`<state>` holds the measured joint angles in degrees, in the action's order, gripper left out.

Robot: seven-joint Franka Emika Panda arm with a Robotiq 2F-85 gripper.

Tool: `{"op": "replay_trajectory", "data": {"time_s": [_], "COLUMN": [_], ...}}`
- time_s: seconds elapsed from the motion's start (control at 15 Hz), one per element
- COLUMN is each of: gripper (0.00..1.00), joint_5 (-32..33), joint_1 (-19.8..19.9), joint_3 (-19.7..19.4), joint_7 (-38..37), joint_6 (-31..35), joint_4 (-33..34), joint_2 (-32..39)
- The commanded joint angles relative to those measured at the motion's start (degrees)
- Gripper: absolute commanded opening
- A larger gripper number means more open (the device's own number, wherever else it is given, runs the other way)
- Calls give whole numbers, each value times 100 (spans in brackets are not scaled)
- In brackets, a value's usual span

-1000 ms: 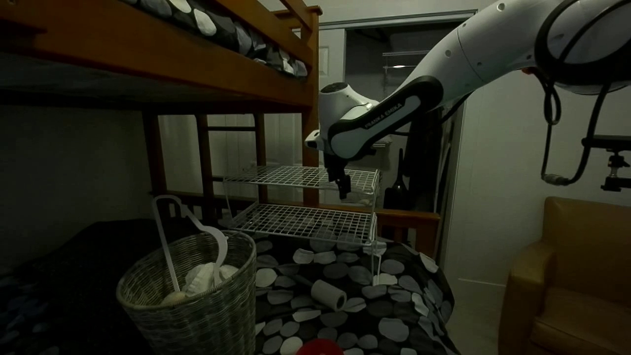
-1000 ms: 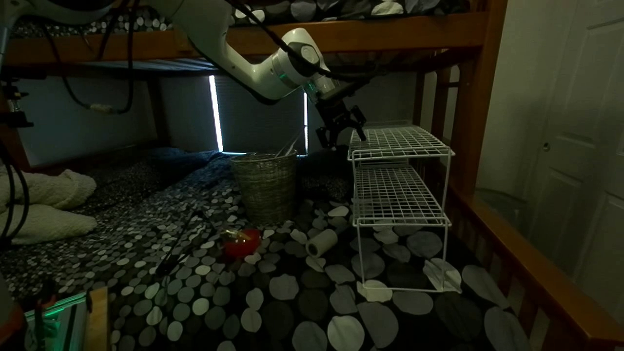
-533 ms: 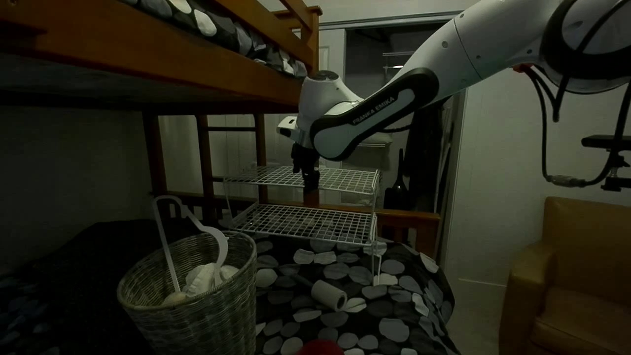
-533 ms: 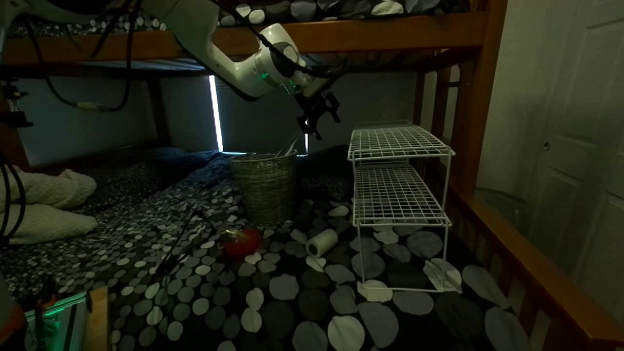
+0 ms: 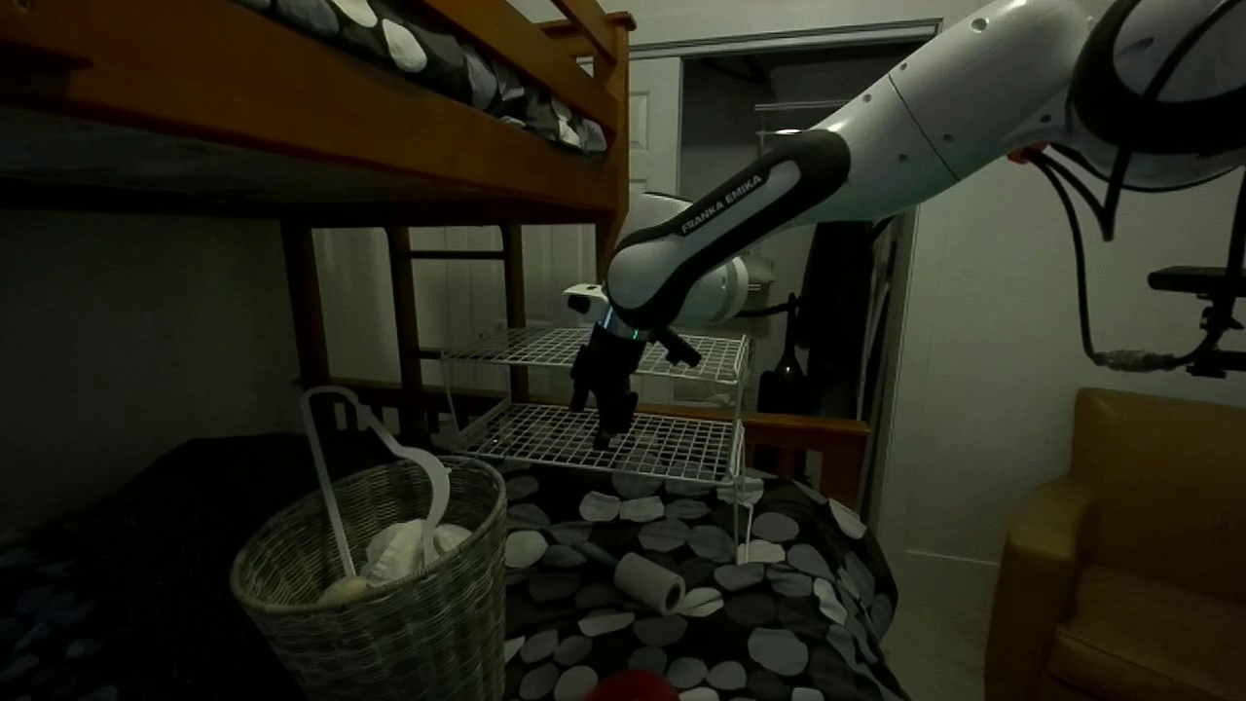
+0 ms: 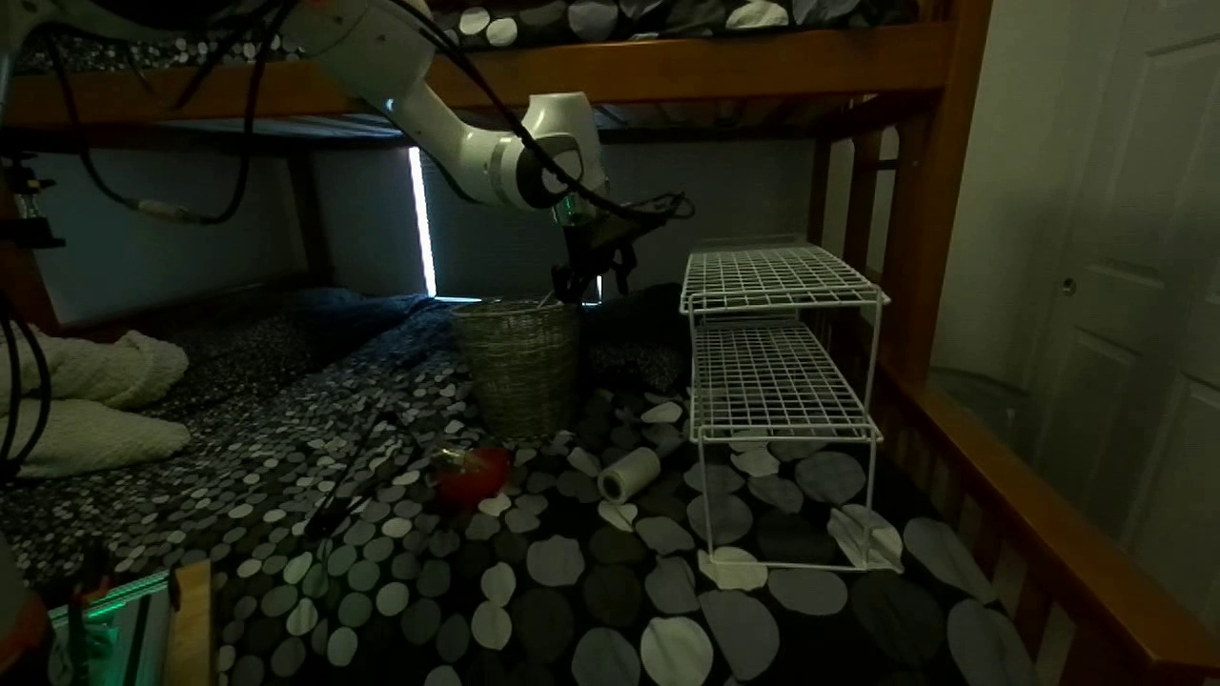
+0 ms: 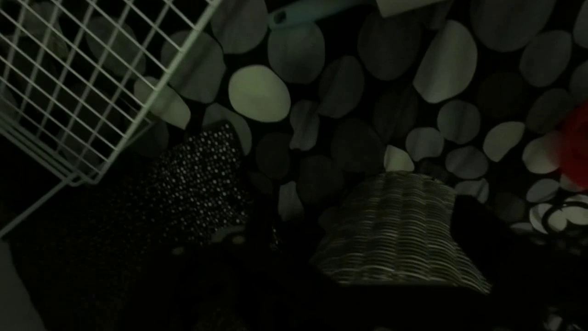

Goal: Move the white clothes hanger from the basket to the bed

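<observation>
The white clothes hanger [image 5: 438, 477] stands tilted in the wicker basket [image 5: 409, 633], its upper part above the rim. In an exterior view only a small bit of the hanger [image 6: 546, 299] shows beside the gripper, over the basket [image 6: 519, 372]. The basket rests on the bed's dotted cover [image 6: 496, 610]. My gripper [image 5: 592, 424] is open and empty, pointing down, and it shows near the basket's rim in an exterior view [image 6: 596, 289]. In the dark wrist view the basket's side [image 7: 399, 230] shows between the fingers; the hanger cannot be made out there.
A white wire-grid rack [image 6: 786, 381] stands on the bed beside the basket. A white roll [image 6: 629, 474] and a red object [image 6: 474, 476] lie on the cover. The upper bunk's rail [image 6: 705, 71] is above the arm. A tan armchair [image 5: 1119, 545] stands off the bed.
My gripper has moved away from above the rack, toward the basket, and now hangs lower and points more steeply down. The hanger and basket have not moved.
</observation>
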<state>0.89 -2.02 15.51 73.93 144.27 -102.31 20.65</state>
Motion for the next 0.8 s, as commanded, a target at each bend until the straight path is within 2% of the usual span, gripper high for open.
{"op": "replay_trajectory", "data": {"time_s": [0.0, 0.13, 0.27, 0.53, 0.67, 0.73], "gripper": [100, 100, 100, 100, 99, 90], "joint_5": [-1317, -2030, -2337, -2644, -2846, -2896], "joint_1": [502, 718, 707, 687, 761, 737], "joint_3": [600, 931, 968, 1058, 1216, 1231], "joint_7": [1500, 2191, 2413, 2792, 2997, 3050], "joint_6": [468, 255, 246, 223, -135, -380], "joint_4": [111, 347, 516, 950, 1222, 1323], "joint_2": [421, 674, 870, 1146, 1280, 1307]}}
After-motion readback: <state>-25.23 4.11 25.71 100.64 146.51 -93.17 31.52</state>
